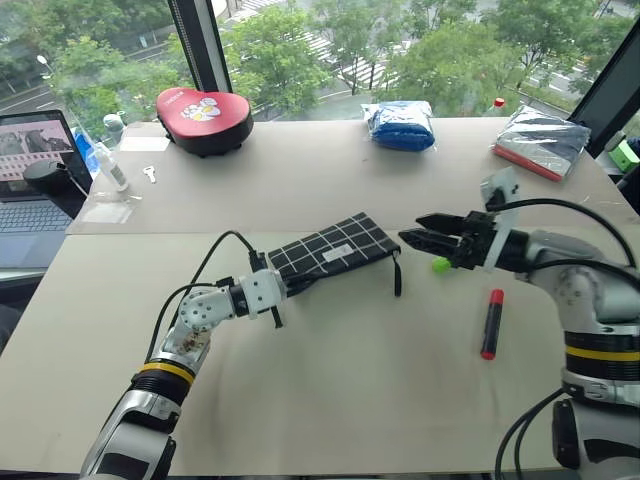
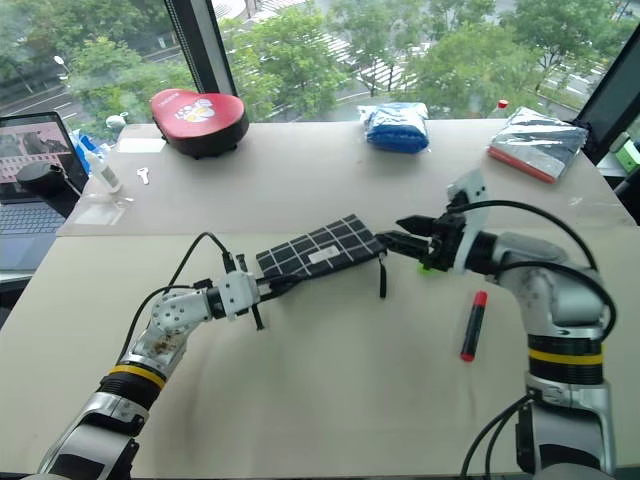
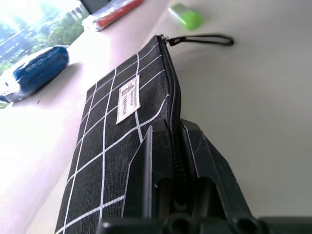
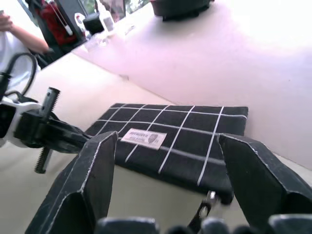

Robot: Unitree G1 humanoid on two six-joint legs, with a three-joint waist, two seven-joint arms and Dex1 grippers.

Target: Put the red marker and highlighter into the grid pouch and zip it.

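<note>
grid pouch held up, pens still outside

the grid pouch (image 1: 330, 250), a flat black fabric case with thin white lines and a small white label, is held up off the pale beige table (image 1: 330, 400) by one end. i have my left gripper (image 1: 270, 290) clamped shut on that near end, along the zipper line, so the case cannot slide while the far end gets worked. my right gripper (image 1: 420, 240) hangs at that far end with its fingers spread wide and empty, just above the black zipper strap (image 1: 397, 275). i judge the zipper is closed, so opening comes first. the red marker (image 1: 491, 323), black barrel and red cap, lies apart on the right. the lime-green highlighter (image 1: 439, 264) sits just under the right gripper.
</note>
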